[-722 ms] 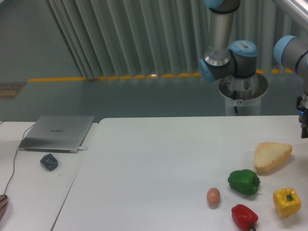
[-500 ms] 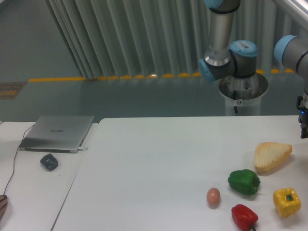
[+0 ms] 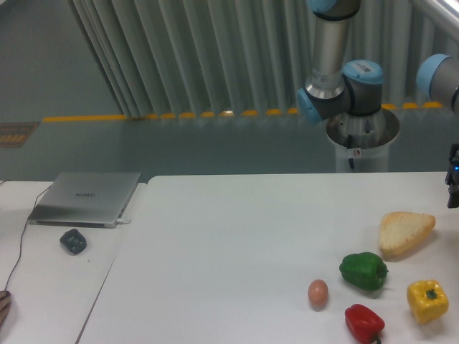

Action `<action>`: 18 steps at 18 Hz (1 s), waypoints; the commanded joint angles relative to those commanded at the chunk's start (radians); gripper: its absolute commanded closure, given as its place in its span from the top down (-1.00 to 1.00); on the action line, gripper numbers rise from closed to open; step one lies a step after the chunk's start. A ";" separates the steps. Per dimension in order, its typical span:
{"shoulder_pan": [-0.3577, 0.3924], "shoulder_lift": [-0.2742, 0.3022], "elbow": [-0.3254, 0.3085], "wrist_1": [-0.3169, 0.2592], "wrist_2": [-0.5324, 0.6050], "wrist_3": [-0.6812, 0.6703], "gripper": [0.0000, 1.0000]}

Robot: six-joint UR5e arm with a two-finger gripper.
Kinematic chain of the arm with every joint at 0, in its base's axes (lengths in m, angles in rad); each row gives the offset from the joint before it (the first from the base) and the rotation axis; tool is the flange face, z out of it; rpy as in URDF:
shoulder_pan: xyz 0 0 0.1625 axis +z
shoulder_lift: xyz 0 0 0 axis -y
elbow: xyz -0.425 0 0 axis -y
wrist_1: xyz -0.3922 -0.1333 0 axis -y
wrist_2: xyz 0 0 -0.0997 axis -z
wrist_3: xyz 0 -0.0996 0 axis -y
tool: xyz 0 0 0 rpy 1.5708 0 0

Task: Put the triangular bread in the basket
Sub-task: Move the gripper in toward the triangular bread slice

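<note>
Black and mostly cut off by the right edge, the gripper (image 3: 454,179) shows too little to tell whether its fingers are apart or together. Compared with a moment ago it has slid slightly further right, out of view, so no approach to the bread has begun. The triangular bread (image 3: 405,231) lies flat on the white table (image 3: 229,251) just below it, rounded, pale-faced with golden crust. Nearby sit a glossy green pepper (image 3: 363,271), yellow pepper (image 3: 428,300), red pepper (image 3: 364,322) and smooth egg (image 3: 318,292). No basket is visible.
</note>
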State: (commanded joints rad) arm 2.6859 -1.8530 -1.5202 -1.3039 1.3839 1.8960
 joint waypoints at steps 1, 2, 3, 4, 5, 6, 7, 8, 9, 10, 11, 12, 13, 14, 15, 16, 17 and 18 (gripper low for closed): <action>0.011 -0.002 0.000 0.002 -0.035 -0.002 1.00; 0.014 -0.005 0.000 0.002 -0.077 -0.002 1.00; 0.022 -0.006 0.000 0.005 -0.107 -0.002 1.00; 0.026 -0.005 0.000 0.014 -0.112 -0.003 1.00; 0.025 -0.005 0.002 0.026 -0.112 -0.005 1.00; 0.025 -0.006 0.000 0.028 -0.111 -0.006 1.00; 0.023 -0.005 -0.002 0.026 -0.111 -0.009 1.00; 0.023 -0.005 -0.005 0.028 -0.109 -0.012 1.00; 0.022 -0.005 -0.006 0.028 -0.108 -0.015 1.00; 0.020 -0.005 -0.006 0.028 -0.108 -0.032 1.00; 0.020 -0.005 -0.011 0.029 -0.109 -0.069 1.00; 0.017 -0.003 -0.011 0.029 -0.109 -0.121 1.00; 0.012 -0.003 -0.009 0.029 -0.109 -0.168 1.00; 0.003 -0.002 -0.009 0.034 -0.106 -0.184 1.00; -0.004 -0.002 -0.009 0.032 -0.100 -0.187 1.00; -0.004 -0.002 -0.009 0.032 -0.091 -0.192 1.00; -0.006 -0.002 -0.009 0.031 -0.085 -0.198 1.00; -0.008 -0.002 -0.009 0.031 -0.082 -0.196 1.00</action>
State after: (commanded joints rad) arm 2.6783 -1.8546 -1.5294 -1.2732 1.3023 1.6996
